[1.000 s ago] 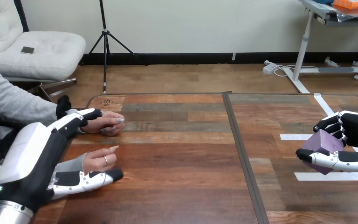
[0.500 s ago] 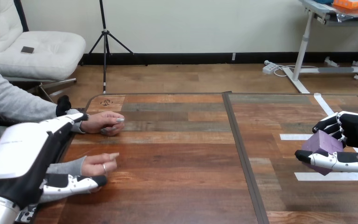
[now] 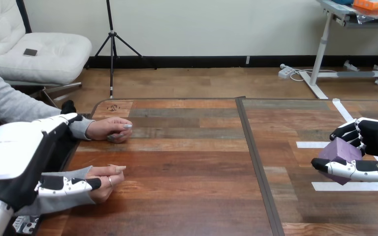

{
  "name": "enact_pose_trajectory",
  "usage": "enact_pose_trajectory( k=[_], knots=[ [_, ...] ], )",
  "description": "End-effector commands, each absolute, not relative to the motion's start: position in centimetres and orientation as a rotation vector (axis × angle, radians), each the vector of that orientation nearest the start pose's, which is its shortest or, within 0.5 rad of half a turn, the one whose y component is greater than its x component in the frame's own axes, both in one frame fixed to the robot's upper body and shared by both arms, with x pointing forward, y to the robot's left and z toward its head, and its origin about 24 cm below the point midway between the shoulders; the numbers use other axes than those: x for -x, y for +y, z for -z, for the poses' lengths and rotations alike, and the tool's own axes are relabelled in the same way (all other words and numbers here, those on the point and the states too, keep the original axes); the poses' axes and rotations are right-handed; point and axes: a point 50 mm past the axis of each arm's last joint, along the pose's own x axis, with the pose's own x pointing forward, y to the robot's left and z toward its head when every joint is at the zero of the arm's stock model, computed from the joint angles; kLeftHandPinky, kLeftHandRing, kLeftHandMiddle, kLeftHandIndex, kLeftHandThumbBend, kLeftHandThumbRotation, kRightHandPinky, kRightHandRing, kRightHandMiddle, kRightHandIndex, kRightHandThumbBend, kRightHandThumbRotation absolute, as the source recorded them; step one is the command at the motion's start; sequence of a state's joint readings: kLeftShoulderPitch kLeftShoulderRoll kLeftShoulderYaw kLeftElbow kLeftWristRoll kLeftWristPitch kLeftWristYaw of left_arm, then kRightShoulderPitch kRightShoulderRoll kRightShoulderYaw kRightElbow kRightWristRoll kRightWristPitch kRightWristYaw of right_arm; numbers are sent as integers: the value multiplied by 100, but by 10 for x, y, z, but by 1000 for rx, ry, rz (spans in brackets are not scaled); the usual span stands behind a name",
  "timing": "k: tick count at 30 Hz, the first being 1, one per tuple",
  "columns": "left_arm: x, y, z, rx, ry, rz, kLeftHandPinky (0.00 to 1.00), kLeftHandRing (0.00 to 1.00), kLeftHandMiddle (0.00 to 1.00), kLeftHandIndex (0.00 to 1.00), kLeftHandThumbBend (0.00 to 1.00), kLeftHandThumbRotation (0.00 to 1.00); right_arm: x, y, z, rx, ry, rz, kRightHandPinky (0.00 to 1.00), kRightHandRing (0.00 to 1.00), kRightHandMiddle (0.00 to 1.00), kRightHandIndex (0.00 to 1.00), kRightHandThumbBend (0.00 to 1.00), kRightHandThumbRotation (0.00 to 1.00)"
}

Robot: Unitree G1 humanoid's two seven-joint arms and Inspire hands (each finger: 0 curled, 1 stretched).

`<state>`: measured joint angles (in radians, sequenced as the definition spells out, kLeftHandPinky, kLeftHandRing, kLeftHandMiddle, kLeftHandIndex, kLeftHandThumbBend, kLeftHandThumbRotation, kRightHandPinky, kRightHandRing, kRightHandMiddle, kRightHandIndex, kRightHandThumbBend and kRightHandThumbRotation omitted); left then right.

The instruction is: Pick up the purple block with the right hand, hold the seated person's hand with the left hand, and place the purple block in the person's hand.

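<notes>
The right hand point(image 3: 376, 142) is held toward 3 o'clock above the wooden table point(image 3: 187, 172), its fingers point(image 3: 347, 129) curled over the top of the purple block point(image 3: 341, 150) and its thumb point(image 3: 349, 169) closed under the block's near side, so the block is gripped between them. The block is tilted, with one corner pointing down over the white tape strips point(image 3: 332, 186) stuck to the wood there; whether that corner touches the table cannot be told. Well apart from it, toward 9 o'clock, the left hand point(image 3: 12, 155) comes in from the lower left edge with its white back turned up and spread wide. Its thumb point(image 3: 66, 186) is held straight above the wrist of the person's nearer hand point(image 3: 112, 178), where the grey sleeve point(image 3: 74, 204) ends, with its tip over the back of that hand. Its fingers point(image 3: 61, 119) reach out straight toward 10 o'clock, ending just beside the cuff of the person's farther hand point(image 3: 109, 129). Nothing shows the left hand closed round the wrist. Both of the person's hands rest on the table with fingers loosely curled, the nearer one at 8 o'clock, the farther at 10 o'clock.
</notes>
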<state>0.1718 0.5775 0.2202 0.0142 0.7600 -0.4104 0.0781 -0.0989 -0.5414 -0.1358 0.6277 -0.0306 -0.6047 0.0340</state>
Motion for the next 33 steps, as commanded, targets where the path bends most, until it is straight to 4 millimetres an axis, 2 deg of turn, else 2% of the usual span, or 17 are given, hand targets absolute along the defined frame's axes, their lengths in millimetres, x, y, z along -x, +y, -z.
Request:
enact_pose_trajectory(
  k=[1,11,20,29,33],
  knots=[
    [-228,274,-88,-1382,-229,38,74,81,84,84,100,44,-263,-299,-65,514,-230,125,20,25,40,41,91,0],
    [-236,279,-81,-1415,-193,55,76,83,85,85,100,43,-263,-300,-65,507,-239,110,21,26,41,41,91,0],
    [-242,283,-76,-1411,-178,66,78,82,84,83,100,36,-263,-301,-65,494,-225,109,24,28,41,41,89,0],
    [-248,286,-74,-1441,-158,108,76,80,82,81,100,34,-263,-301,-66,501,-228,112,19,23,39,41,90,0],
    [-250,287,-74,-1464,-143,139,75,80,82,80,100,36,-263,-301,-66,496,-233,108,17,21,39,41,90,0]
  ],
)
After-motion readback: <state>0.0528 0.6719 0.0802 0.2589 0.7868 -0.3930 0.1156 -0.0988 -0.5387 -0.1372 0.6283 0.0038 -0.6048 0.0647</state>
